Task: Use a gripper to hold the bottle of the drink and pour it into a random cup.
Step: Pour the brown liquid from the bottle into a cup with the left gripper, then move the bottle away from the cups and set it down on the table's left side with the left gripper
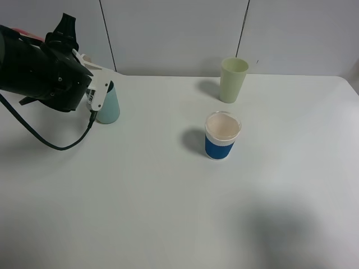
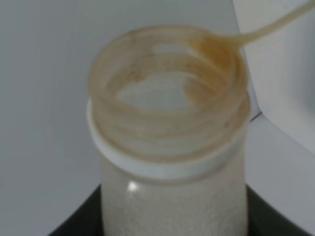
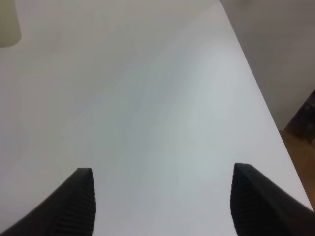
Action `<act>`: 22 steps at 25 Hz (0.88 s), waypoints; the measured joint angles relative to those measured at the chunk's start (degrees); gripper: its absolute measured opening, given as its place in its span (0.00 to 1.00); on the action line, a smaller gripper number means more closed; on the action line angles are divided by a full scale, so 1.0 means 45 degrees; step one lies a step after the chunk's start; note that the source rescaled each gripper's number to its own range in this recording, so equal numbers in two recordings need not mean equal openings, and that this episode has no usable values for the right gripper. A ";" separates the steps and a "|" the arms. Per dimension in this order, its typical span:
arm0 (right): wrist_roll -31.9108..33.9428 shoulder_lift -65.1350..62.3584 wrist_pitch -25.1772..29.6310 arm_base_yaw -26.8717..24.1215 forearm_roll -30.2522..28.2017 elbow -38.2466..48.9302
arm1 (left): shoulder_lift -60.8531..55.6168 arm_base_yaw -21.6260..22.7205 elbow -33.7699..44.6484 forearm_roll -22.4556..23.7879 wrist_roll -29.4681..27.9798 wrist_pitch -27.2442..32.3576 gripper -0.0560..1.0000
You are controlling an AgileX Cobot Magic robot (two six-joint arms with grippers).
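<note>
Exterior high, left pincer (image 1: pixel 95 94) gripping bottle (image 2: pixel 170 196), overlapping teal cup (image 1: pixel 109 109), blue-banded cup (image 1: pixel 222 140) midtable, right pincer (image 3: pixel 162 206) open

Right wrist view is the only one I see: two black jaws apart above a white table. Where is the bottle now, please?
Observer: The left gripper holds the bottle right by the teal cup, at the far left in the exterior high view.
Operator: Is the bottle open?
Observer: Yes. The left wrist view shows its wide neck uncapped, with brown stains inside.
Operator: Is another cup near?
Observer: A white cup with a blue band stands upright near the middle of the table.
</note>
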 joint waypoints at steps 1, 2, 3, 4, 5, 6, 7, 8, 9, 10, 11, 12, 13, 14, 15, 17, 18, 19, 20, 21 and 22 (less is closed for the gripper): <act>0.0000 0.0000 0.0000 0.0000 0.0000 0.0000 | 0.0000 0.0000 0.0000 0.0000 0.0000 -0.0065 0.05; 0.0000 0.0000 0.0000 0.0000 0.0000 0.0000 | 0.0000 0.0000 0.0000 0.0000 0.0000 -0.0188 0.05; 0.0000 0.0000 0.0000 0.0000 0.0000 0.0000 | 0.0000 0.0000 0.0000 0.0000 -0.0027 -0.0321 0.05; 0.0000 0.0000 0.0000 0.0000 0.0000 0.0000 | 0.0000 0.0000 0.0000 0.0000 -0.0121 -0.0474 0.05; 0.0000 0.0000 0.0000 0.0000 0.0000 0.0000 | 0.0000 0.0000 0.0000 0.0000 -0.0328 -0.0592 0.05; 0.0000 0.0000 0.0000 0.0000 0.0000 0.0000 | 0.0000 0.0000 0.0000 0.0000 -0.0598 -0.0744 0.05; 0.0000 0.0000 0.0000 0.0000 0.0000 0.0000 | 0.0000 0.0000 0.0000 0.0000 -0.0891 -0.0914 0.05; 0.0000 0.0000 0.0000 0.0000 0.0000 0.0000 | 0.0000 0.0000 0.0000 0.0000 -0.1300 -0.1053 0.05; 0.0000 0.0000 0.0000 0.0000 0.0000 0.0000 | -0.0031 0.0000 0.0000 0.0000 -0.1756 -0.1194 0.05; 0.0000 0.0000 0.0000 0.0000 0.0000 0.0000 | -0.0100 0.0000 0.0000 0.0000 -0.2240 -0.1361 0.05; 0.0000 0.0000 0.0000 0.0000 0.0000 0.0000 | -0.0201 0.0000 0.0000 0.0000 -0.2666 -0.1559 0.05; 0.0000 0.0000 0.0000 0.0000 0.0000 0.0000 | -0.0325 0.0000 0.0000 0.0000 -0.3195 -0.1693 0.05; 0.0000 0.0000 0.0000 0.0000 0.0000 0.0000 | -0.0499 0.0000 0.0000 0.0000 -0.3731 -0.1911 0.05; 0.0000 0.0000 0.0000 0.0000 0.0000 0.0000 | -0.0704 0.0000 0.0000 0.0000 -0.4291 -0.2111 0.05; 0.0000 0.0000 0.0000 0.0000 0.0000 0.0000 | -0.0928 0.0000 0.0000 0.0000 -0.4783 -0.2345 0.05; 0.0000 0.0000 0.0000 0.0000 0.0000 0.0000 | -0.1400 0.0000 0.0000 0.0000 -0.5937 -0.2794 0.05; 0.0000 0.0000 0.0000 0.0000 0.0000 0.0000 | -0.1689 0.0000 0.0000 0.0000 -0.6385 -0.3047 0.05; 0.0000 0.0000 0.0000 0.0000 0.0000 0.0000 | -0.1976 0.0000 0.0000 0.0000 -0.6875 -0.3261 0.05; 0.0000 0.0000 0.0000 0.0000 0.0000 0.0000 | -0.2222 0.0000 0.0000 0.0000 -0.7354 -0.3533 0.05; 0.0000 0.0000 0.0000 0.0000 0.0000 0.0000 | -0.2523 0.0000 0.0000 0.0000 -0.7793 -0.3807 0.05; 0.0000 0.0000 0.0000 0.0000 0.0000 0.0000 | -0.2831 0.0000 0.0000 0.0000 -0.8148 -0.4098 0.05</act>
